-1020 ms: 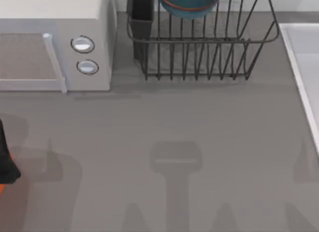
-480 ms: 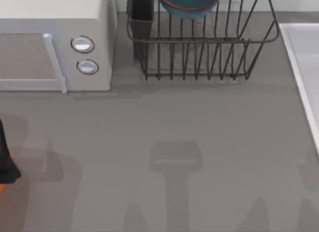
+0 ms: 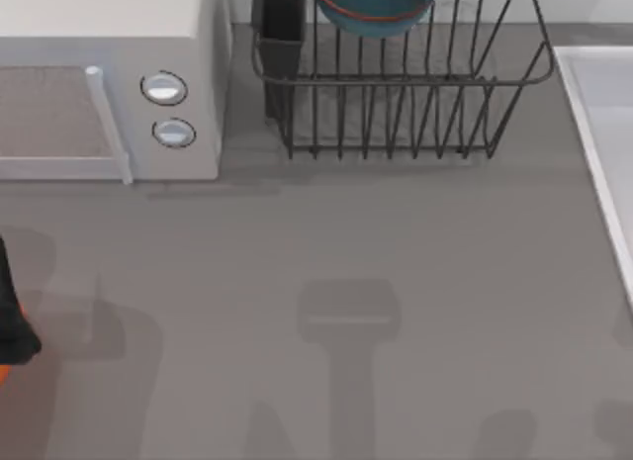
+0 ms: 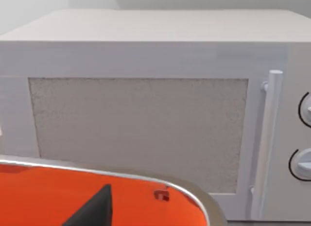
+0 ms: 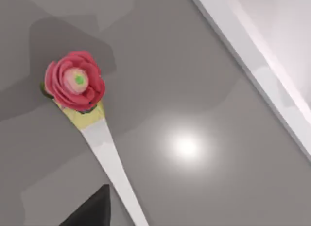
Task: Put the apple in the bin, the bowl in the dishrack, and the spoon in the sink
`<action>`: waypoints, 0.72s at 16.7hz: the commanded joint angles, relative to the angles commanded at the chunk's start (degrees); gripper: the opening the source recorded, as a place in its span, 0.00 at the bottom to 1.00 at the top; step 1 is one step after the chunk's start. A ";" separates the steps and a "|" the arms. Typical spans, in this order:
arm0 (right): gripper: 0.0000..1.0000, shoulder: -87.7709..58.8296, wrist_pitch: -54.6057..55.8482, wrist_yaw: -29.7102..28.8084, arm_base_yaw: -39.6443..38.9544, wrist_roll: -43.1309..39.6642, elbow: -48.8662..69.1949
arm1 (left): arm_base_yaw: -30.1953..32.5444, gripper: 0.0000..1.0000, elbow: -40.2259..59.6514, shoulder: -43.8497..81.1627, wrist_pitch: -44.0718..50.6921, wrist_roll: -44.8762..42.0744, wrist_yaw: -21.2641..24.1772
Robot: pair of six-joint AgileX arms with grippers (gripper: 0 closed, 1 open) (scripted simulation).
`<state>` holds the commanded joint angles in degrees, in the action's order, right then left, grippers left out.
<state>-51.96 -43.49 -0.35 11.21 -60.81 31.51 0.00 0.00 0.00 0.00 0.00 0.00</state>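
Three fixtures line the far and right edges of the grey table (image 3: 396, 242) in the top view: a white microwave (image 3: 109, 84) with two round knobs at far left, the dark wire dishrack (image 3: 396, 104) at centre with its black utensil cup (image 3: 282, 30) at the left corner, and the white raised rim of the sink (image 3: 593, 153) along the right edge. The wide middle of the tabletop carries nothing but shadows. The blue bowl (image 3: 376, 10) with its reddish-brown rim sits inside the dishrack, cut off by the top edge. At the left edge a dark arm part (image 3: 12, 322) overlaps a sliver of the orange bin (image 3: 3, 373).

Left wrist view: the bin's orange inside (image 4: 58, 197), bounded by a pale metallic rim, lies before the microwave door (image 4: 141, 129); one dark fingertip (image 4: 97, 211) of the left gripper shows, too little to tell how its fingers are set.

Right wrist view: the spoon (image 5: 92, 133), with a red flower-shaped end and white handle, is held by the right gripper above the table near the sink rim (image 5: 252, 65), apart from it. One dark fingertip (image 5: 92, 211) of the right gripper shows just beside the handle; finger spacing cannot be judged.
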 joint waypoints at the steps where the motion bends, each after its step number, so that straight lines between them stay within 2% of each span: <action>1: 1.00 -3.80 -3.28 -0.03 0.85 -4.50 2.35 | 0.00 1.00 0.00 0.00 0.00 0.00 0.00; 4: 1.00 -13.44 -11.56 0.11 3.03 -15.66 8.61 | 0.00 1.00 0.00 0.00 0.00 0.00 0.00; 7: 1.00 -19.93 -16.88 0.45 4.50 -23.27 13.00 | 0.00 1.00 0.00 0.00 0.00 0.00 0.00; 12: 1.00 -21.96 -18.64 0.64 5.00 -25.81 14.54 | 0.00 1.00 0.00 0.00 0.00 0.00 0.00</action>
<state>-73.92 -62.12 0.28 16.21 -86.63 46.06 0.00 0.00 0.00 0.00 0.00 0.00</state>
